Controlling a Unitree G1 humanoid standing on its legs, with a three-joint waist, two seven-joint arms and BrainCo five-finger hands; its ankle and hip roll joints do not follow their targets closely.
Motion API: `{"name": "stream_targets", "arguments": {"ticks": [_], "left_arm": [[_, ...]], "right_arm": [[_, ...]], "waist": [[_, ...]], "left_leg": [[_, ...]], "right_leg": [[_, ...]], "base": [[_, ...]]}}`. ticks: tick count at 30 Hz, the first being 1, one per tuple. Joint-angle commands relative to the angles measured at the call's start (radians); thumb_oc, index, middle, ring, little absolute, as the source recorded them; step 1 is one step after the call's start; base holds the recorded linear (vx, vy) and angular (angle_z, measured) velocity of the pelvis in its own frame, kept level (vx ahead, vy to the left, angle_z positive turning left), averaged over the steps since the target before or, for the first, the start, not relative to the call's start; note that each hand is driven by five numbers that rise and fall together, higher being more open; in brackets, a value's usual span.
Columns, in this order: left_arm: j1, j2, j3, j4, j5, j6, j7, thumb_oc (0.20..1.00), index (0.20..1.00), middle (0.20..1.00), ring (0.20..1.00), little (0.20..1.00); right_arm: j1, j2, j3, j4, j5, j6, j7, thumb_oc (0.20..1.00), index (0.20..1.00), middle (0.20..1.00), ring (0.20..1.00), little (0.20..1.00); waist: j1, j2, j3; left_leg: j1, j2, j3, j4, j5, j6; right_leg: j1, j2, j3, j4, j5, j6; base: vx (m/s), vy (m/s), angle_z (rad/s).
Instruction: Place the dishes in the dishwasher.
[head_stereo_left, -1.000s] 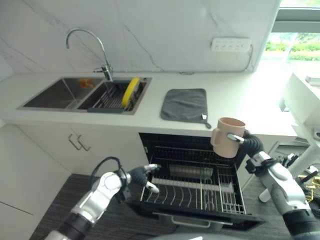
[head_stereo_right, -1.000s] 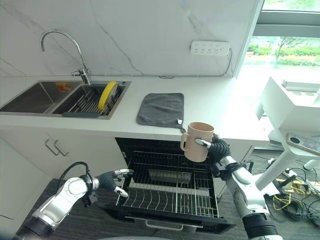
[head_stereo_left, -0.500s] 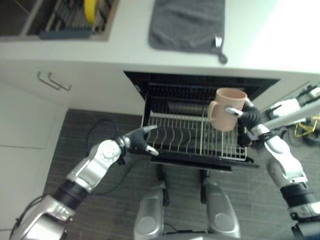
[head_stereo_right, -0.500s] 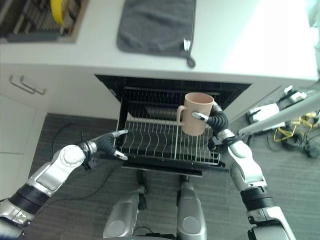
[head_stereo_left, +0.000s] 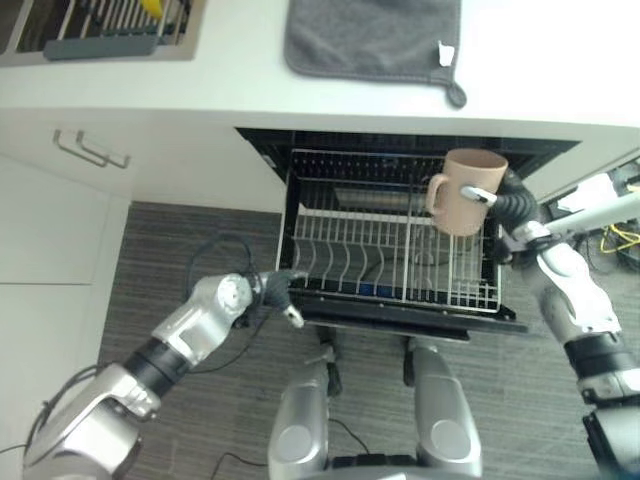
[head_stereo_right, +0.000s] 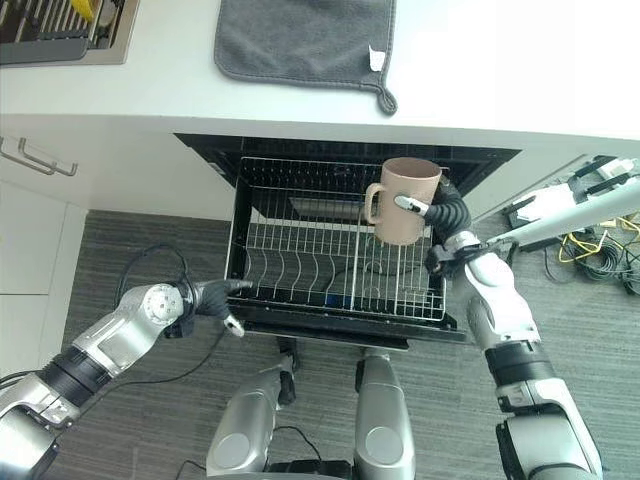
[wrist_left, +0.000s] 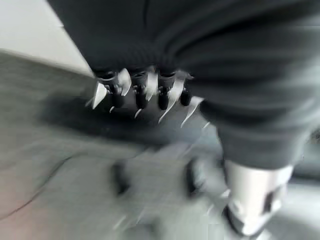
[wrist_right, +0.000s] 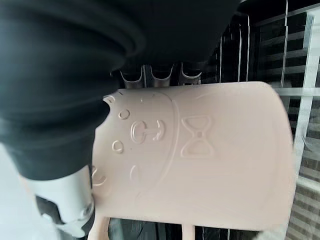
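My right hand (head_stereo_left: 507, 201) is shut on a beige mug (head_stereo_left: 467, 190), fingers and thumb curled round its side; the mug (wrist_right: 200, 150) is upright with its handle toward the robot's left. It hangs above the right rear part of the pulled-out wire rack (head_stereo_left: 350, 265) of the open dishwasher. My left hand (head_stereo_right: 212, 298) is low at the rack's front left corner, fingers (wrist_left: 145, 90) straight and holding nothing. A yellow plate (head_stereo_left: 152, 6) stands in the sink's drying rack at the top left.
A grey cloth (head_stereo_left: 372, 40) lies on the white countertop (head_stereo_left: 200, 95) above the dishwasher. White cabinet doors with a metal handle (head_stereo_left: 90, 152) are to the left. The dishwasher's front edge (head_stereo_left: 400, 318) juts out over the dark floor. A white stand and cables lie at the right.
The camera has tilted down toward the floor. The mug stays in my right hand over the rack's right side. My left hand has moved lower at the rack's front left corner.
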Motion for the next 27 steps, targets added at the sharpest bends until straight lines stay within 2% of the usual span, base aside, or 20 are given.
{"name": "stream_targets", "arguments": {"ticks": [1,5,7,9,16,20,27], "left_arm": [[0.074,0.035,0.013,-0.017,0.133,0.081,-0.215,1.0,1.0,1.0,1.0,1.0],[0.094,0.043,-0.036,-0.017,0.182,0.101,-0.294,1.0,1.0,1.0,1.0,1.0],[0.115,0.052,-0.058,-0.018,0.191,0.1,-0.293,1.0,1.0,1.0,1.0,1.0],[0.151,0.07,-0.081,-0.014,0.179,0.079,-0.259,1.0,1.0,1.0,1.0,1.0],[0.212,0.085,-0.102,-0.013,0.161,0.034,-0.173,1.0,1.0,1.0,1.0,1.0],[0.241,0.083,-0.109,-0.01,0.152,0.006,-0.13,1.0,1.0,1.0,1.0,1.0],[0.245,0.069,-0.124,-0.014,0.117,-0.018,-0.078,1.0,1.0,1.0,1.0,1.0]], "right_arm": [[-0.037,-0.039,0.008,-0.014,0.023,-0.042,-0.002,0.2,0.2,0.2,0.2,0.2],[-0.104,-0.068,0.014,0.099,0.025,-0.021,0.004,0.2,0.2,0.2,0.2,0.2],[-0.129,-0.083,0.017,0.152,0.02,-0.007,0.014,0.2,0.2,0.2,0.2,0.2],[-0.158,-0.109,0.027,0.238,0.013,0.008,0.036,0.2,0.2,0.2,0.2,0.2],[-0.196,-0.133,0.043,0.358,-0.006,0.046,0.053,0.2,0.2,0.2,0.2,0.2],[-0.214,-0.134,0.065,0.422,-0.065,0.07,0.033,0.2,0.2,0.2,0.2,0.2],[-0.24,-0.12,0.085,0.521,-0.091,0.086,0.052,0.2,0.2,0.2,0.2,0.2]], "waist": [[-0.009,-0.022,-0.077],[-0.001,-0.013,-0.076],[0.004,-0.009,-0.075],[0.015,-0.002,-0.073],[0.036,0.012,-0.07],[0.049,0.021,-0.072],[0.062,0.038,-0.072]], "left_leg": [[-0.007,-0.026,-0.006,0.122,-0.068,0.003],[-0.008,-0.026,-0.01,0.122,-0.071,0.0],[-0.008,-0.027,-0.012,0.123,-0.071,0.0],[-0.009,-0.027,-0.012,0.125,-0.071,0.0],[-0.022,-0.028,-0.017,0.136,-0.069,0.002],[-0.038,-0.03,-0.023,0.155,-0.071,0.004],[-0.056,-0.032,-0.031,0.18,-0.072,0.008]], "right_leg": [[0.037,0.006,-0.002,0.024,-0.023,0.007],[0.039,0.007,-0.003,0.024,-0.03,0.005],[0.041,0.007,-0.005,0.026,-0.033,0.005],[0.044,0.007,-0.01,0.027,-0.037,0.004],[0.04,0.004,-0.022,0.04,-0.044,0.002],[0.033,0.001,-0.032,0.057,-0.051,-0.002],[0.02,-0.005,-0.04,0.084,-0.059,-0.007]], "base": [[0.0,0.0,0.0],[0.0,0.001,-0.01],[0.0,0.0,0.0],[0.0,0.0,0.0],[0.0,0.0,0.0],[0.0,0.0,0.0],[0.02,-0.001,0.0]]}}
